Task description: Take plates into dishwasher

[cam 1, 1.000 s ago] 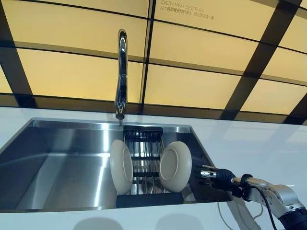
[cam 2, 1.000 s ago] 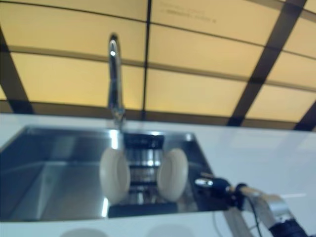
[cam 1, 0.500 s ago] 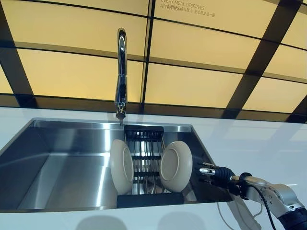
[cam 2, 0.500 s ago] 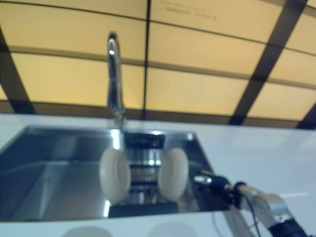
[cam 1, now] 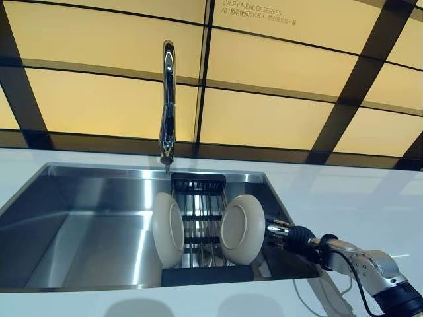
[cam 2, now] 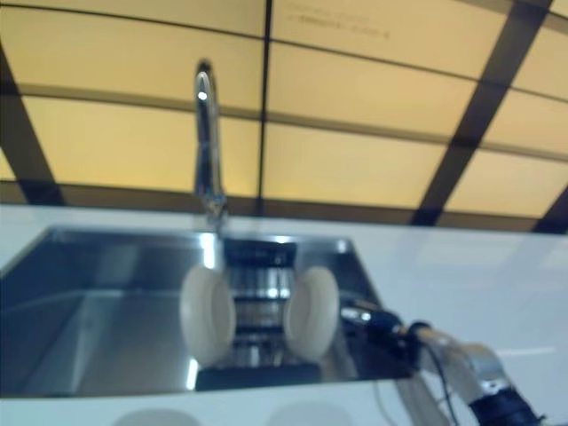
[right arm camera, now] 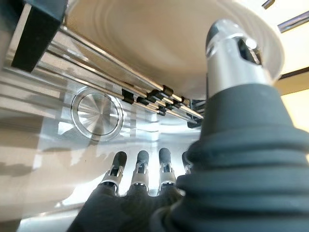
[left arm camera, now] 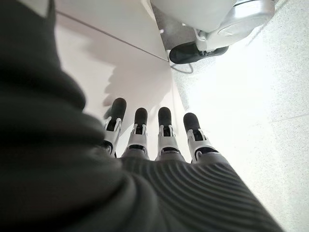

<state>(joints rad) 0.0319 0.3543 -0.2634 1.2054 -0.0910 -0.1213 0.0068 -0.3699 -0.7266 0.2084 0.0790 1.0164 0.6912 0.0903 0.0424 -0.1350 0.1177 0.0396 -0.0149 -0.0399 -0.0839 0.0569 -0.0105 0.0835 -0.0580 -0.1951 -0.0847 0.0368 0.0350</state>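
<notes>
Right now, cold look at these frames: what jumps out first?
Two cream plates, the left plate and the right plate, stand on edge in a dark rack inside the steel sink, under a tall chrome faucet. The right hand reaches in from the right, fingers straight, just beside the right plate; contact is unclear. The left hand hangs open, off the counter.

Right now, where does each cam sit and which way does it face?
Left eye view: head, facing the steel sink; right hand by the right cream plate.
Right eye view: head, same scene, blurrier.
Left wrist view: left hand, straight fingers over floor.
Right wrist view: right hand's open fingers under that plate in the black dish rack.
Shared: plate, rack.
</notes>
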